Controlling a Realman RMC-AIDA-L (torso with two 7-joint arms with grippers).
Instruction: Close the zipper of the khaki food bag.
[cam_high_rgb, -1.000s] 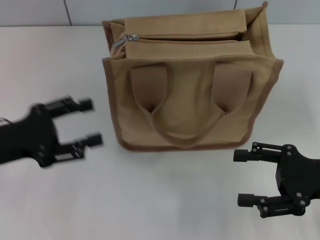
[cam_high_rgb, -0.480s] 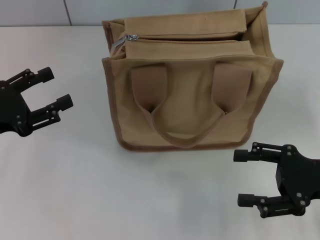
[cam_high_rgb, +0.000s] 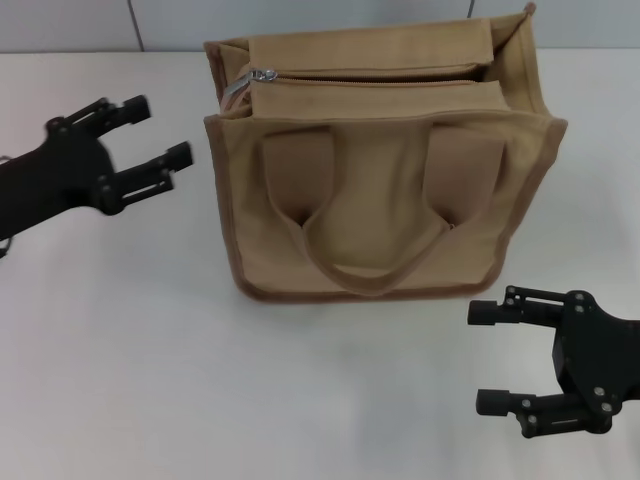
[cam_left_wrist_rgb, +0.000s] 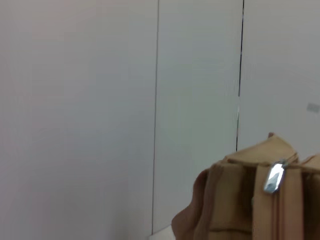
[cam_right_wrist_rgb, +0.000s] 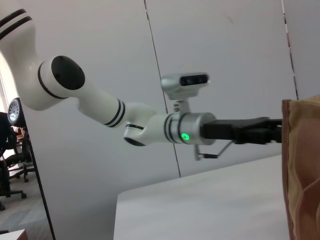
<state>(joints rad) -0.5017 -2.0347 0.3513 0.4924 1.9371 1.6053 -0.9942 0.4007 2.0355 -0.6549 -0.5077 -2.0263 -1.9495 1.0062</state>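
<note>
The khaki food bag (cam_high_rgb: 375, 200) stands on the white table with its two strap handles lying down its near face. The zipper (cam_high_rgb: 370, 82) runs along its top panel. Its silver pull tab (cam_high_rgb: 240, 82) sits at the bag's left end and also shows in the left wrist view (cam_left_wrist_rgb: 273, 178). My left gripper (cam_high_rgb: 160, 132) is open and empty, just left of the bag's upper left corner, fingers pointing toward the bag. My right gripper (cam_high_rgb: 482, 356) is open and empty at the near right, below the bag.
A grey panelled wall (cam_high_rgb: 300, 20) runs behind the table. The white tabletop (cam_high_rgb: 300, 400) stretches around the bag. In the right wrist view the left arm (cam_right_wrist_rgb: 125, 120) reaches across toward the bag's edge (cam_right_wrist_rgb: 302, 165).
My left gripper has swung out to the left and then come back up and right, now close to the bag's upper left corner. The bag and right gripper have not moved.
</note>
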